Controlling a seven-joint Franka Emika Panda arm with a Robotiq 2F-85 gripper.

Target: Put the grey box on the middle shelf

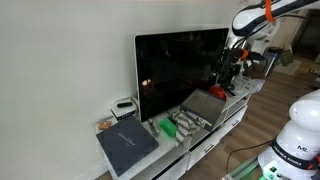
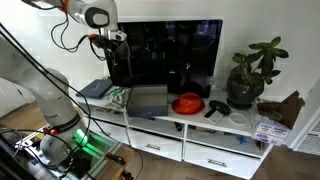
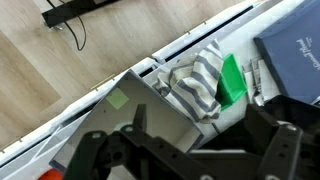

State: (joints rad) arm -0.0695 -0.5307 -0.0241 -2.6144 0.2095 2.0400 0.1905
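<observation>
**Claw over the stand, grey box on the tabletop**

In an exterior view the grey box lay flat on the white tabletop before the television. A striped cloth sat just beside it at 9 o'clock and a red bowl near it at 3 o'clock. A darker flat box lay farther toward 9 o'clock. The middle shelf ran below, at 6 o'clock. The claw hovered at the box's 11 o'clock, apart from it. In the wrist view its fingers looked spread and held nothing.
</observation>
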